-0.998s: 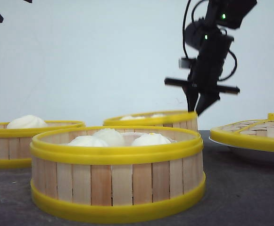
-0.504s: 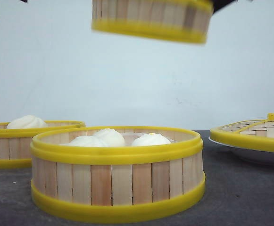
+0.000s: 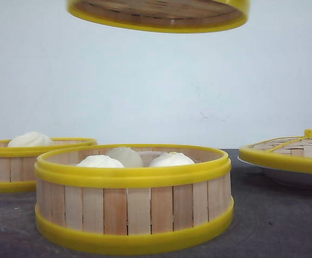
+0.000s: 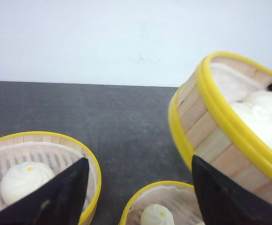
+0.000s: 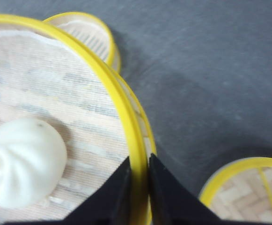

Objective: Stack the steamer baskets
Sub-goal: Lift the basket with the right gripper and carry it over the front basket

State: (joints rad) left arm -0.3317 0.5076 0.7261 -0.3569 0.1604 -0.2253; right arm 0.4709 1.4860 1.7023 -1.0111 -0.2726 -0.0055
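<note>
while right claw (image 5: 139, 187) grips basket (image 5: 56, 122)

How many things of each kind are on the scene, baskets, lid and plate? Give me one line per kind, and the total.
Steamer baskets: 3 (lifted basket held by the right hand, front basket, left basket)
Domed lid: 1
White plate: 1
Total: 5

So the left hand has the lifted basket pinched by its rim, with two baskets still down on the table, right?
Not quite: the right hand has it. The right wrist view shows its fingers closed on the yellow rim of the lifted basket. In the left wrist view the left hand is open and holds nothing. The two baskets on the table are as you say.
</note>
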